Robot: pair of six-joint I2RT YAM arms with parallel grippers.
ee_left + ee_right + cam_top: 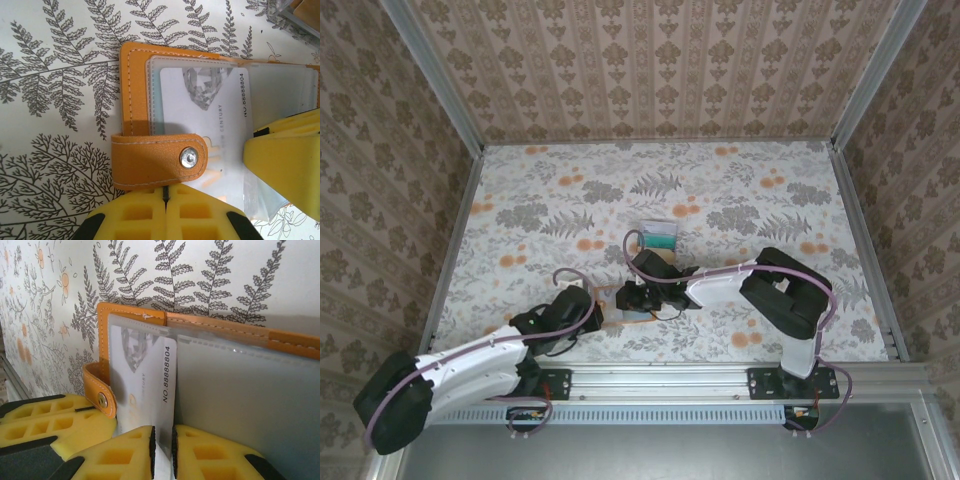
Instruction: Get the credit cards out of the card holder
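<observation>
Lower centre of the right wrist view: the right gripper (162, 439) is part open around the near edge of the pale card (142, 365), number 88888804. The card sits in the left clear sleeve (155, 75) of the open orange card holder (132, 312), low in the top view, between the 2 arms.

At the bottom of the left wrist view the left gripper (165, 200) has its fingers pressed together right against the strap tab (150, 162). I cannot tell whether it nips the tab or only butts against it.

Now the risks.
- A pinch there takes only a thin strip of slick plastic, so a sticky sleeve could make the card slide out of the fingers.
- If the left side is merely leaning on the holder, the whole holder could drag along with the card.
- The strap tab and its snap lie across the card's corner, which looks like a catch point.
- A skewed pull could bend the card.

1 clear box with teal and tan items lies on the table (770, 200) above centre in the top view, close behind the card holder.
</observation>
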